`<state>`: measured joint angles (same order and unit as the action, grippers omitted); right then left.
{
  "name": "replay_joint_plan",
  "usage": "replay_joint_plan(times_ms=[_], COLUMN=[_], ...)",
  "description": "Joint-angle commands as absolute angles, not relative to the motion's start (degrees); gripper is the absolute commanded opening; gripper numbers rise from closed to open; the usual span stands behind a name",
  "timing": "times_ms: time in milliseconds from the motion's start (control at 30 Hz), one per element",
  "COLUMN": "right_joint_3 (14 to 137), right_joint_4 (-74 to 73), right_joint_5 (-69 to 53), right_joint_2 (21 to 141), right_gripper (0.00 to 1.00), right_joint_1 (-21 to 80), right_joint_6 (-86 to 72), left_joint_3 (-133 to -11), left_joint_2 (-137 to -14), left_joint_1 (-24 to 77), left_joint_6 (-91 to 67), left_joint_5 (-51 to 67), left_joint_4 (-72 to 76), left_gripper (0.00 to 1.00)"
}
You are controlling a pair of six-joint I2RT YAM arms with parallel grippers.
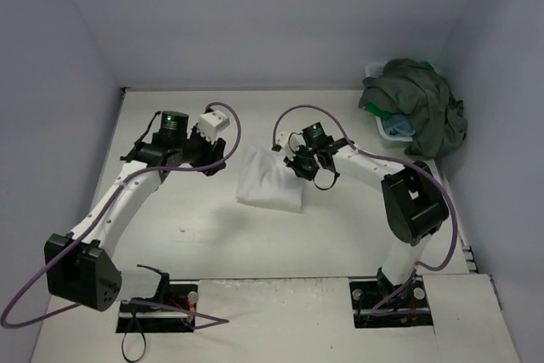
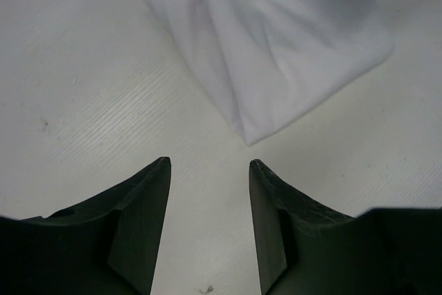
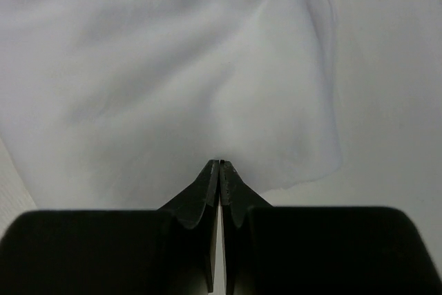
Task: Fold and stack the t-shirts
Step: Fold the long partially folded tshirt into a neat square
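1. Top external view: the white t-shirt (image 1: 268, 183) lies as a folded, rumpled square mid-counter (image 1: 195, 235), between the two arms.
2. It looks light, thin and limp. I judge it will sag and fall open if lifted by one point, so take a folded edge or corner, all layers together.
3. Right pincer (image 3: 219, 165) is closed at the shirt's right edge; whether cloth is nipped, I cannot tell.
4. Left pincer (image 2: 209, 164) is spread open beside the shirt, holding nothing.
5. Remaining shirts (image 1: 416, 104) heap on the basket (image 1: 374, 69), far right corner.
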<state>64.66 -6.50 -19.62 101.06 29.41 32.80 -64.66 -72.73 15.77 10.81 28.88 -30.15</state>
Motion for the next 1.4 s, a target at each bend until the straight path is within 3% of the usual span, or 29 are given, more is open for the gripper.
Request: replay_joint_plan(times_ms=[0, 367, 467, 567, 667, 800, 833, 933, 1367], right_joint_3=[65.1, 65.1, 65.7, 66.4, 67.4, 68.6, 68.8, 69.5, 68.4], right_joint_4=[-5.4, -5.1, -5.1, -5.1, -5.1, -5.1, -5.2, -5.3, -6.2], right_joint_5=[-22.8, -23.6, -23.6, -24.3, -25.1, -27.1, -27.5, -29.3, -32.9], right_joint_2=[101.9, 105.8, 104.2, 101.8, 99.7, 96.9, 95.7, 93.0, 87.9], right_gripper=[0.00, 0.00, 0.04, 0.17, 0.22, 0.28, 0.28, 0.30, 0.19], right_joint_1=[28.5, 26.7, 25.5, 23.7, 21.5, 18.5, 17.8, 15.6, 8.8], right_joint_6=[31.9, 32.0, 31.2, 30.3, 29.3, 27.7, 27.3, 26.5, 25.9], left_joint_3=[-67.9, -67.6, -67.6, -68.3, -69.5, -71.2, -71.5, -72.2, -72.7], left_joint_2=[-74.5, -82.9, -83.7, -84.2, -84.7, -86.9, -87.4, -89.8, -97.7], left_joint_1=[18.4, 22.5, 22.8, 23.9, 25.0, 27.4, 27.7, 28.0, 30.6], left_joint_6=[10.4, 10.8, 9.8, 9.6, 9.3, 9.4, 9.3, 8.4, 5.5], left_joint_5=[29.6, 30.2, 30.4, 30.5, 30.7, 31.3, 31.4, 31.8, 33.5], left_joint_4=[-20.7, -12.8, -11.2, -10.5, -10.1, -9.8, -9.4, -8.0, -2.5], left_gripper=[0.43, 0.34, 0.33, 0.31, 0.27, 0.12, 0.02, 0.00, 0.00])
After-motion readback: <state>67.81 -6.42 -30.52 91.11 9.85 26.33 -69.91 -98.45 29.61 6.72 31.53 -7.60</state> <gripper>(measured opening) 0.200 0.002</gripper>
